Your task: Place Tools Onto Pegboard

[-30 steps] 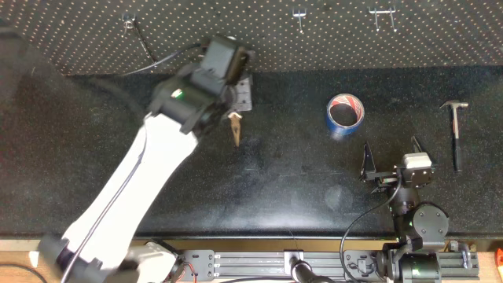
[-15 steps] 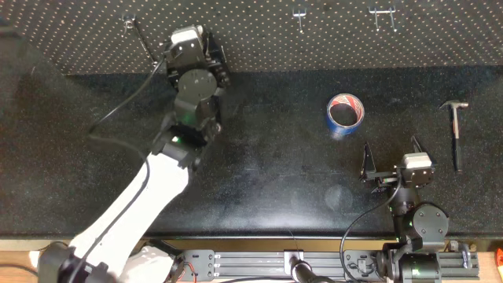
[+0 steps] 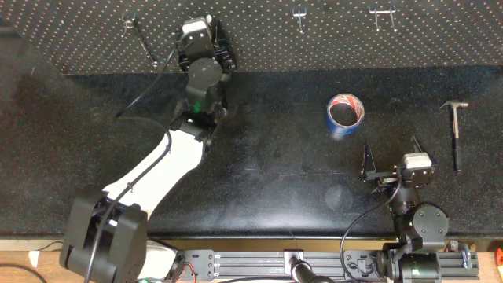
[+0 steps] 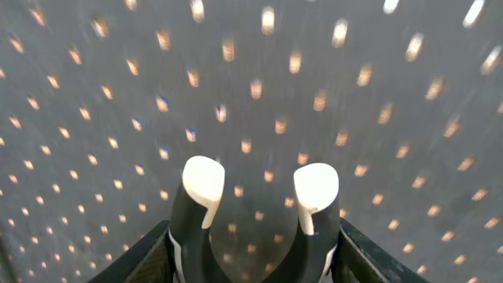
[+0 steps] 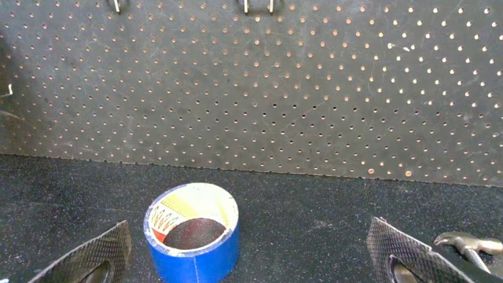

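Pliers upright along the pegboard, free hook close by

Your left fingers (image 4: 145, 255) were closed on the pliers (image 4: 203, 185), clamping the 2 handles from outside. The pale handle tips pointed up, so the tool's long axis ran across the fingers and along the board, close to it. Plain holes lay behind the tips. The nearest free hook (image 3: 299, 14) sat right by your left gripper, so you likely needed little sideways shift before pushing in. Your right fingers (image 5: 98, 255) stood open and empty, well above the surface (image 3: 267, 157) near the tape roll (image 3: 345, 112).
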Action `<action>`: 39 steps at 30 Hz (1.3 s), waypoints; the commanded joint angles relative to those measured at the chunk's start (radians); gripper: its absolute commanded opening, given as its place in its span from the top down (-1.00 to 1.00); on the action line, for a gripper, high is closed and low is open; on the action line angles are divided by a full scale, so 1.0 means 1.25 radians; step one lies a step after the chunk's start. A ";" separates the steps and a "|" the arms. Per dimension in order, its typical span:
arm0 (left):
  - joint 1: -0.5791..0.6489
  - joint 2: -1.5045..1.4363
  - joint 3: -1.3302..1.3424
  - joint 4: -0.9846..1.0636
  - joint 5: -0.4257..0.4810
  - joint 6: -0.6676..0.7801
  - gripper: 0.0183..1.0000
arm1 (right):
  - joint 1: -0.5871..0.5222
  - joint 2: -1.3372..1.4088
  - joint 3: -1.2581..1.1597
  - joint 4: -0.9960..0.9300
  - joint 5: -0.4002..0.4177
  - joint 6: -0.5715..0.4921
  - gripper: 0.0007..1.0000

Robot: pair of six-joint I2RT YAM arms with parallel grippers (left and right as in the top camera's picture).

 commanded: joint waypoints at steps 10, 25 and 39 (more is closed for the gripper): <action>0.006 0.069 0.015 -0.061 0.022 -0.002 0.98 | 0.005 -0.006 -0.003 -0.003 0.001 -0.011 -0.95; 0.028 0.133 0.015 -0.110 0.126 -0.005 -0.99 | 0.005 -0.006 -0.003 -0.003 0.001 -0.011 -0.96; 0.091 -0.428 -0.253 -0.461 0.273 -0.005 -0.99 | 0.005 -0.006 -0.003 -0.003 0.001 -0.011 -0.96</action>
